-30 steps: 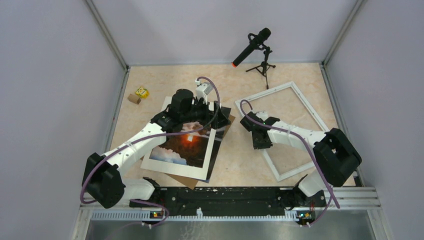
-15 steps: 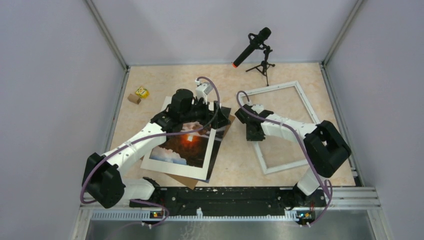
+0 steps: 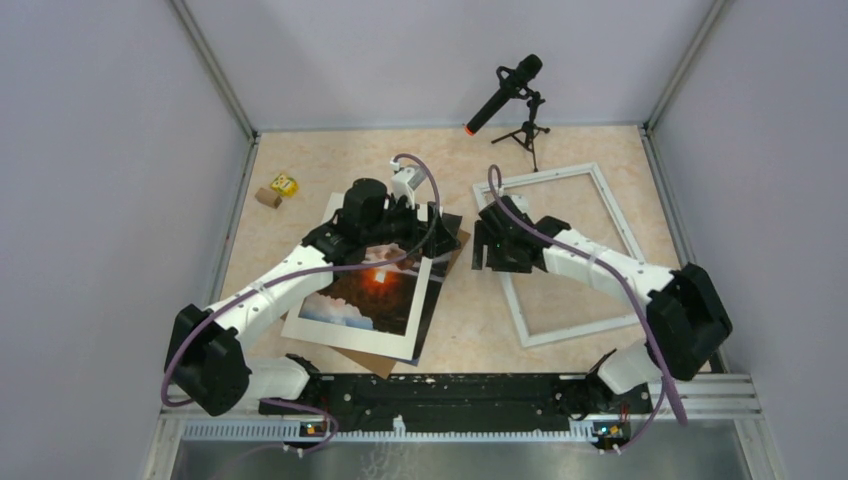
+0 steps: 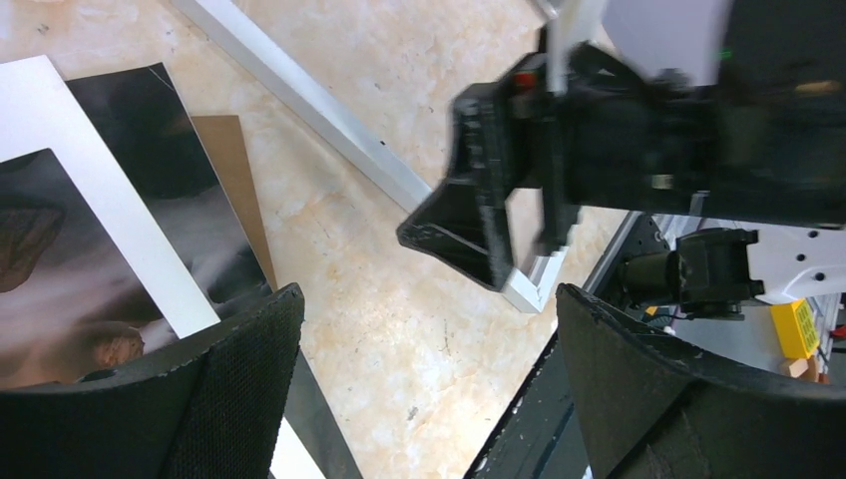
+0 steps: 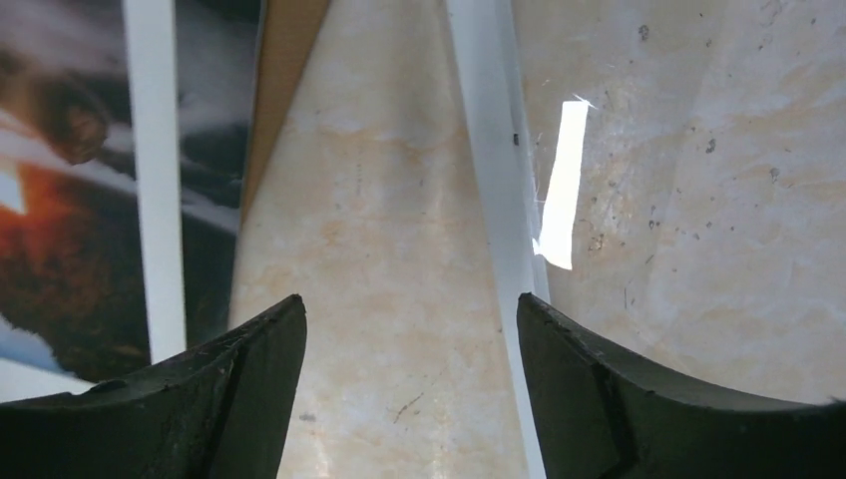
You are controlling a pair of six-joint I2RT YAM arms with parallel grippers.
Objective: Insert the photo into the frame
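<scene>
The counter (image 3: 460, 310) carries two groups, side by side in the overhead view.

1. Frame (image 5: 494, 150): lies flat, right of centre, with nothing inside it. Its long axis runs from the lower to the upper part of the view, the upper end leaning slightly left.
2. Photo (image 3: 365, 300): lies flat, left of centre, under the white mat (image 3: 345, 340) and over the brown backing board (image 5: 287, 90). Its long axis leans the opposite way. A strip of bare counter separates the stack from the frame's left rail.
3. Left tool (image 4: 429, 299): hangs over the upper end of the photo stack, fingers spread to full width, holding nothing.
4. Right tool (image 5: 409, 304): hangs over the frame's left rail, fingers well apart. The rail passes just inside one finger and is not clamped.

Governing relation: the photo lies directly left of the frame, and the left arm is the nearer arm to it. The photo has to travel rightward across the bare strip.

Change against the earlier frames: the frame at first lay more steeply tilted. It now lies nearer to parallel with the photo. The right tool, then closed on the left rail, has released it.
</scene>
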